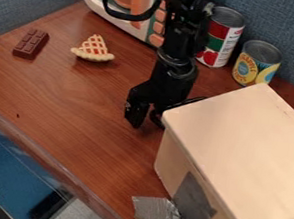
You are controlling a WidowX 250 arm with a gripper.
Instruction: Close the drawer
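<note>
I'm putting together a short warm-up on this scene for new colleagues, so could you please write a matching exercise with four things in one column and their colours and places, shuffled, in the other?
Things
1. Chocolate bar
2. Wooden box
3. Pie slice
4. Hand

Colours and places
A. Black, near the middle of the view
B. Dark brown, toward the left edge of the view
C. Pale tan top, at the lower right of the view
D. Red and cream lattice, at the upper left of the view

Right pairs: 1-B, 2-C, 3-D, 4-A
</note>
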